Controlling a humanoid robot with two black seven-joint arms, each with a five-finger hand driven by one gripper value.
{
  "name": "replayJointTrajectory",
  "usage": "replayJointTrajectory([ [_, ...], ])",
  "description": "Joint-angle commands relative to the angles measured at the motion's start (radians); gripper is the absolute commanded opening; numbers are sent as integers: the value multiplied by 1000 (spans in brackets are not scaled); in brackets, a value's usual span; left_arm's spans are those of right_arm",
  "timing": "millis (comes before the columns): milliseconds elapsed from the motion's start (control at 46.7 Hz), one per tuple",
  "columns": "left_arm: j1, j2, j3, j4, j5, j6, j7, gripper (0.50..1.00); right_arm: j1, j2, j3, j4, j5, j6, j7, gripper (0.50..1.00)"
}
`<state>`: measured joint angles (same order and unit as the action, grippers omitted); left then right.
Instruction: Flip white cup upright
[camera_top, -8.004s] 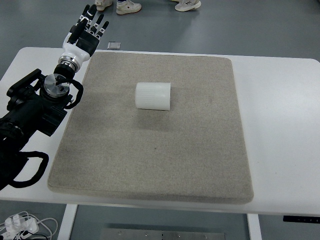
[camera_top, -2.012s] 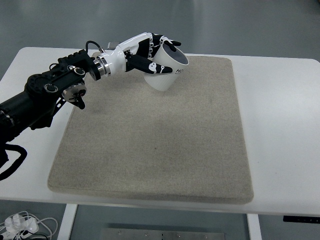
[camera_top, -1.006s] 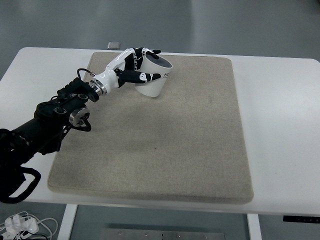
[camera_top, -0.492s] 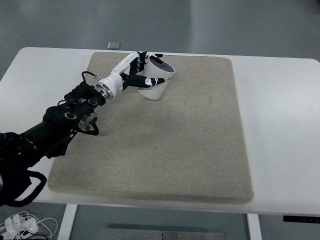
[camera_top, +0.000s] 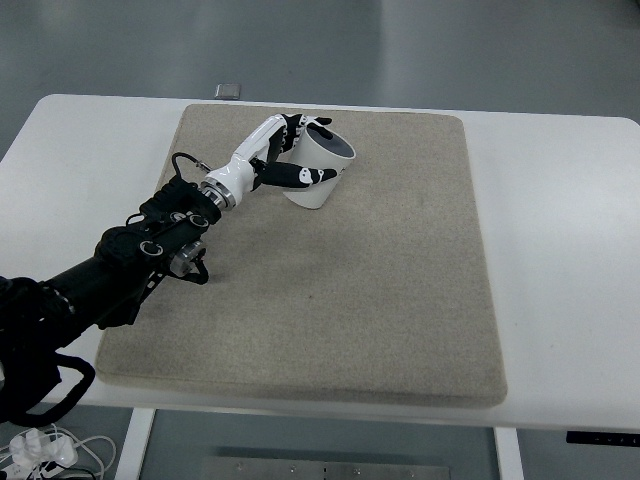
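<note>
Floor: smooth grey, beyond white table (camera_top: 560, 200)
Mat: coarse beige felt square (camera_top: 330, 290)
Cup: smooth white cylinder (camera_top: 322, 175), tilted, mouth up
Left hand (camera_top: 280, 158): fingers wrapped around cup

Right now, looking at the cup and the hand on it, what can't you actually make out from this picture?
- Top view: whether the white cup sits flat on the mat; its base is hidden behind its own wall and the left hand.
- The cup's far side, covered by fingers.
- The small object beyond the table: too small to identify.
- Right hand: out of frame.
</note>
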<state>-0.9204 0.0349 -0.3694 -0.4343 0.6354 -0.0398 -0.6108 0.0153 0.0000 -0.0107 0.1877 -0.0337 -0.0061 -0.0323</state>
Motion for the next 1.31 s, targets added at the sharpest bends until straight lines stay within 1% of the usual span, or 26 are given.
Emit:
replayJointTrajectory([
  [0,2,0,-2,0,-3,-2,0,930,0,0,0,1,0,0,0,952],
  [43,2,0,-2,0,-5,-2,0,962,0,0,0,-1,0,0,0,952],
  [171,6,0,-2,0,-6,-2,0,994,0,0,0,1,0,0,0,952],
  [428,15,-1,-3,-1,-6,-2,0,994,0,0,0,-1,0,0,0,952],
  [599,15,16,-8,-55,-10,0,0,994,0,0,0,-1,0,0,0,952],
  [792,9,33,-31,-76,-8,-2,0,994,0,0,0,1,0,0,0,952],
  [1049,-9,118,-82,-170,-8,0,0,994,0,0,0,-1,0,0,0,952],
  [1134,-31,140,-111,-172,-10,1,0,994,0,0,0,1,0,0,0,952],
  [1284,-77,145,-163,-153,-32,8,0,994,0,0,0,1,0,0,0,952],
])
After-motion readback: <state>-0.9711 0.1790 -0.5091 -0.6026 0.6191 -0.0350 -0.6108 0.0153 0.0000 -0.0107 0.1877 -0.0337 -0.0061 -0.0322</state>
